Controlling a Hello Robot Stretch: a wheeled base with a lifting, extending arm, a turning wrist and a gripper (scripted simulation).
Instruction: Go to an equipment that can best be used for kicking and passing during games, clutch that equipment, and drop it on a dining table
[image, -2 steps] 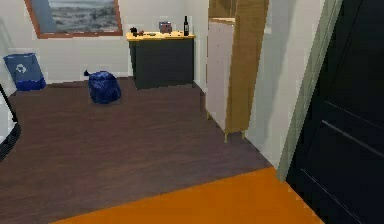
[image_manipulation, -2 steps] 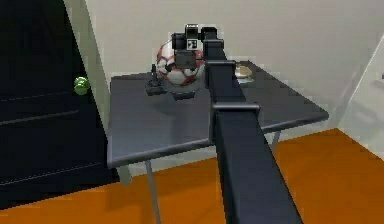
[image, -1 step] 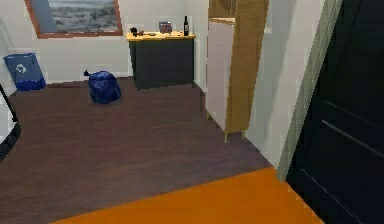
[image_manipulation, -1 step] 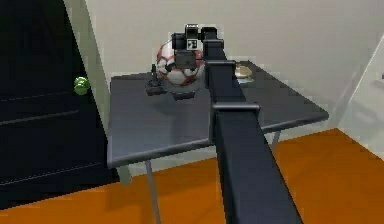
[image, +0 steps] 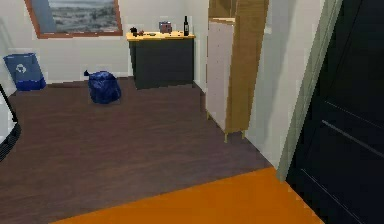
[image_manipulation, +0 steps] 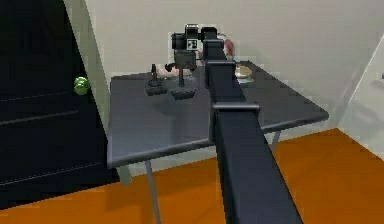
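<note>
My arm reaches out over a dark grey table in the arm side view. Its two white marked squares stand at the far end, and the gripper hangs left of them with thin fingers down near the tabletop. The small dark shapes at the fingers' ends are their own pads, and I cannot tell whether the gripper holds anything. A round pale and reddish thing peeks out behind the arm's far end. Beside it, on the table, lies a small flat tan object.
A dark door with a green knob stands left of the table, with orange floor below. The forward view shows dark wood floor, an orange rug, a blue bag, a blue bin, an orange-topped cabinet and a tall wooden cupboard.
</note>
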